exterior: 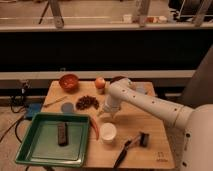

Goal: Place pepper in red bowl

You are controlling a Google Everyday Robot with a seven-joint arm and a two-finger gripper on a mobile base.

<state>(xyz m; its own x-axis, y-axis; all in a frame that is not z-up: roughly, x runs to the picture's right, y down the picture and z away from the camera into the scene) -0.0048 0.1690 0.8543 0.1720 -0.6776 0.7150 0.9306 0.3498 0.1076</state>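
Note:
The pepper is a slim red-orange chili lying on the wooden table, between the green tray and the white cup. The red bowl stands at the table's back left and looks empty. My gripper hangs from the white arm near the table's middle. It points down, a little above and to the right of the pepper and apart from it. The bowl is well off to the gripper's back left.
A round orange fruit sits at the back. A loose pile of brownish pieces and a blue disc lie left of the gripper. The white cup, the green tray holding a dark bar, and a black brush are in front.

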